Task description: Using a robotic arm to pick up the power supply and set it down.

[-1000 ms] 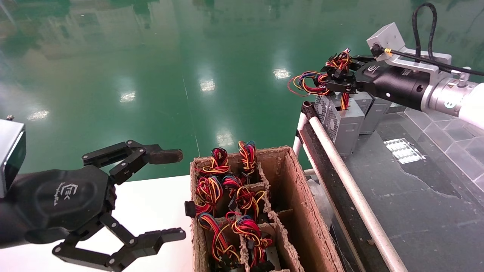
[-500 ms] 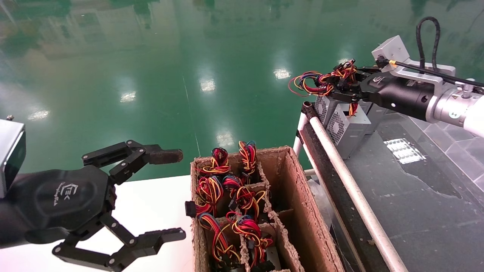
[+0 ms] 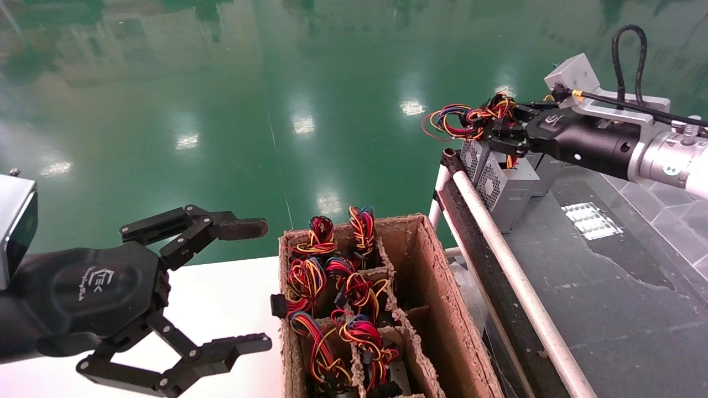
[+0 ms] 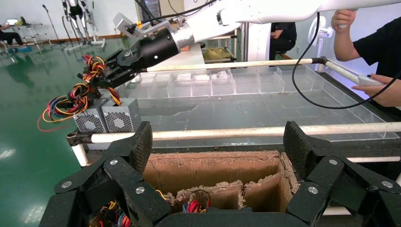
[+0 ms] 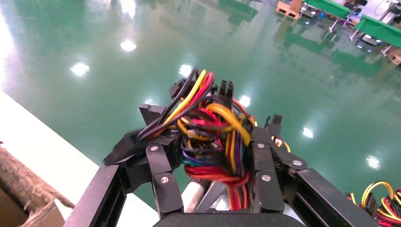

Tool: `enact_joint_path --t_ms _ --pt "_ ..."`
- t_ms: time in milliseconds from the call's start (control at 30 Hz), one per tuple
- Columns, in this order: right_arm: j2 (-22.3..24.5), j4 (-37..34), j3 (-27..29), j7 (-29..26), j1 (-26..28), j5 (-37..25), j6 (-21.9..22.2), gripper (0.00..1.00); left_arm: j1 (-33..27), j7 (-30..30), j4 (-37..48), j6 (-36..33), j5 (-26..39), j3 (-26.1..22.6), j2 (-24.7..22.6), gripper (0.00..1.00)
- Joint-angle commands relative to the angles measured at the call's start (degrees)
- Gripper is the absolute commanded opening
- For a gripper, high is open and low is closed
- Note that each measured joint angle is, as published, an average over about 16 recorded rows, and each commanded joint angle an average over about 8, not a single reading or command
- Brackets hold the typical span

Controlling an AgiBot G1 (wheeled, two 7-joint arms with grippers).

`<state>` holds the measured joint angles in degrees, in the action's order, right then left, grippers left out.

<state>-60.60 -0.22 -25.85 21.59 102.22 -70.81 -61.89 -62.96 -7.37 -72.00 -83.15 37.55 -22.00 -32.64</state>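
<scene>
The left gripper (image 3: 243, 287) is held high at the near left over a white table (image 3: 221, 298), fingers spread wide and holding nothing. Just beside it stands a cardboard box (image 3: 437, 293) with dividers, some of its cells packed with wire bundles (image 3: 332, 276). Farther off, the right gripper (image 3: 500, 130) is opening to release the wire bundle of a power supply (image 3: 506, 185), which sits at the far corner of the dark tray (image 3: 608, 287), touching another grey unit (image 3: 547, 168) behind it.
</scene>
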Motion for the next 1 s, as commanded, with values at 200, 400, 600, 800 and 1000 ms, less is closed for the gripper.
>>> enact_joint_path --t_ms 200,400,600,800,1000 --pt "0.4 0.0 -0.9 -0.6 0.6 -1.3 -0.7 1.00 0.0 0.0 0.0 0.0 0.0 0.0 0.0 1.00" --pt "1.1 0.0 -1.6 -1.4 1.3 -2.3 -2.3 1.00 0.0 0.0 0.0 0.0 0.0 0.0 0.0 1.00" --pt "1.7 0.0 -2.6 -1.9 1.8 -3.8 -3.8 1.00 0.0 0.0 0.0 0.0 0.0 0.0 0.0 1.00" --pt "2.2 0.2 -3.6 -2.4 2.5 -5.2 -5.4 1.00 0.0 0.0 0.0 0.0 0.0 0.0 0.0 1.00" --pt "4.2 0.2 -2.5 -3.5 3.5 -3.5 -9.9 1.00 0.0 0.0 0.0 0.0 0.0 0.0 0.0 1.00"
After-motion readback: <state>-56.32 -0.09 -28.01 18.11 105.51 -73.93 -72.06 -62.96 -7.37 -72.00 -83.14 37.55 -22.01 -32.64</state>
